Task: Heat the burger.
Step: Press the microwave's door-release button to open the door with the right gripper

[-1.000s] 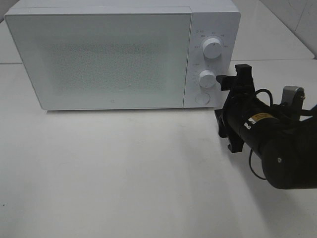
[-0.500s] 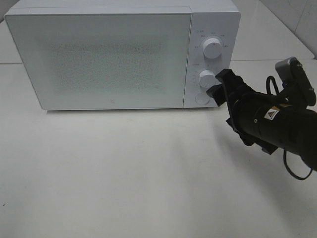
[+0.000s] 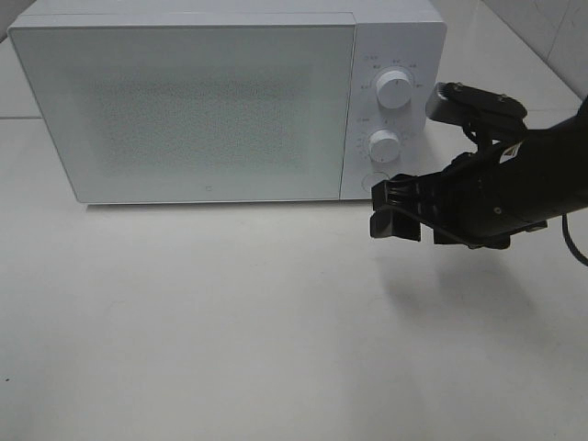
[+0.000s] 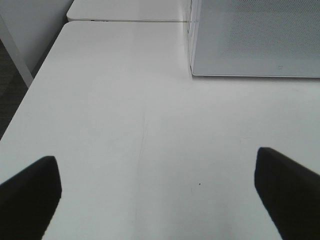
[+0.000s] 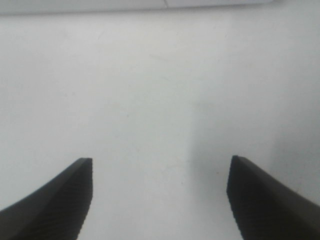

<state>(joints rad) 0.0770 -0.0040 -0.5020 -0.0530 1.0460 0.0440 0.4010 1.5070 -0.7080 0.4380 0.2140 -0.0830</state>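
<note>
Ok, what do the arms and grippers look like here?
The right arm is bulky and matte black, with a grey camera housing and a thin black cable. The right gripper has black wedge fingers with fine ribbing. The left gripper shows plain black fingers; its arm is out of view.

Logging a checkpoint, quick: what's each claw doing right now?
Left claw: open, holding nothing.
Right claw: open, holding nothing.

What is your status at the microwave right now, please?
Right gripper open, empty, just off the control panel. Left gripper open, empty, over the table. Microwave shut, burger not in view. Nothing in the way.
</note>
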